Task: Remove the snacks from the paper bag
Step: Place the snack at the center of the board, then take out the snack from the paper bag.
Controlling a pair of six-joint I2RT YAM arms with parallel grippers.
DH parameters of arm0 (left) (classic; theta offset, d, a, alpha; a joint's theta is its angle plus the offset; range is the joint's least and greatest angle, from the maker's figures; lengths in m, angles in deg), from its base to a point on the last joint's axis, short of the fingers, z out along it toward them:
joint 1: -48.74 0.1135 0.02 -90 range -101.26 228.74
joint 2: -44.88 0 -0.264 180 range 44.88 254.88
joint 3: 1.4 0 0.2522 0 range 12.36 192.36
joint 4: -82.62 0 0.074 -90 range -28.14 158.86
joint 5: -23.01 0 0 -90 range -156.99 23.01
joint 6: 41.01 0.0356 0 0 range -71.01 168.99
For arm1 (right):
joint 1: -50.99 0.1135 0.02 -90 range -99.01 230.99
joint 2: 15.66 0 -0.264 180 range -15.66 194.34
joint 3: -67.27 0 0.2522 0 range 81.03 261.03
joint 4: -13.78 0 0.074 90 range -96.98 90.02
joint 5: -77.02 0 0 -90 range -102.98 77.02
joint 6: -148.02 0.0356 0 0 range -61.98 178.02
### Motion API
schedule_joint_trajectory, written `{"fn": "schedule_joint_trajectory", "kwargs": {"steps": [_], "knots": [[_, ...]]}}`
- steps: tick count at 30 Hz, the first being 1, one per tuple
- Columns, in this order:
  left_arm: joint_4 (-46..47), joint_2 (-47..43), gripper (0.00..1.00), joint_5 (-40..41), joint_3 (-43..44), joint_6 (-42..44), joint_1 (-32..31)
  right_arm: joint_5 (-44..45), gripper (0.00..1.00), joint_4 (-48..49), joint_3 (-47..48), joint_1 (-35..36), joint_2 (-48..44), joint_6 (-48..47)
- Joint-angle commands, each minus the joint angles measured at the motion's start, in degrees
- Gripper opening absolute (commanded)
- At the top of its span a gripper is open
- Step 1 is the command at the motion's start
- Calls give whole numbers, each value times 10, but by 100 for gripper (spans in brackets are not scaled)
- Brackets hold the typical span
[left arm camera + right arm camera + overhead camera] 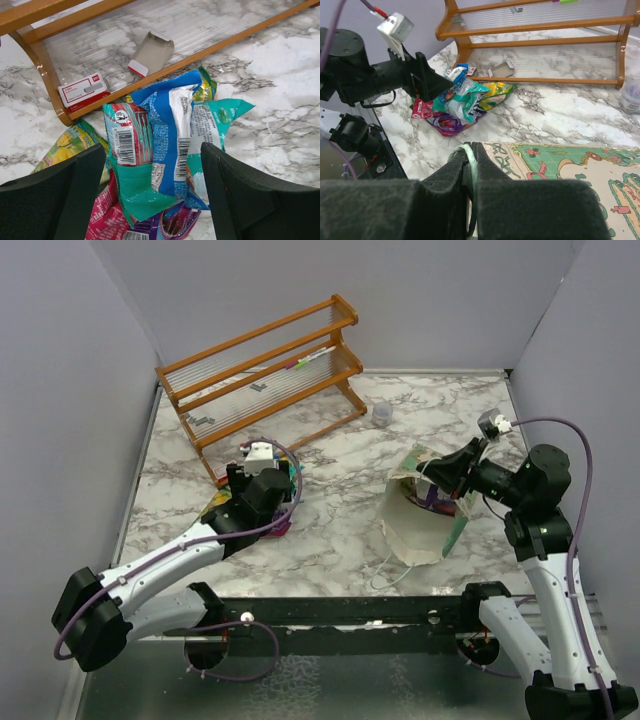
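Left end effector (152, 155) is held open above snacks (172, 130); paper bag (570, 165), pinched by right end effector (469, 156), could be tugged over.

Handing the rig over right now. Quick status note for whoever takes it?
Left hand: open, holding nothing, above the snack pile by the wooden rack.
Right hand: shut on the handle of the paper bag, holding its mouth open.
Done: several packets are out.
Left: a purple item seems to remain inside the bag; check and pull it.
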Motion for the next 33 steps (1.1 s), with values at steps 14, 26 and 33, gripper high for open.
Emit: {"fn": "schedule_joint_trajectory", "kwargs": {"steps": [14,26,33], "knots": [[233,-53,78,-528,40,112,2,-79,2,62,-27,2,-23,24],[356,-42,72,-595,-50,82,-77,-226,3,326,-264,3,-33,293],[424,-21,72,-487,-82,125,-217,-141,2,268,-151,3,15,213]]}}
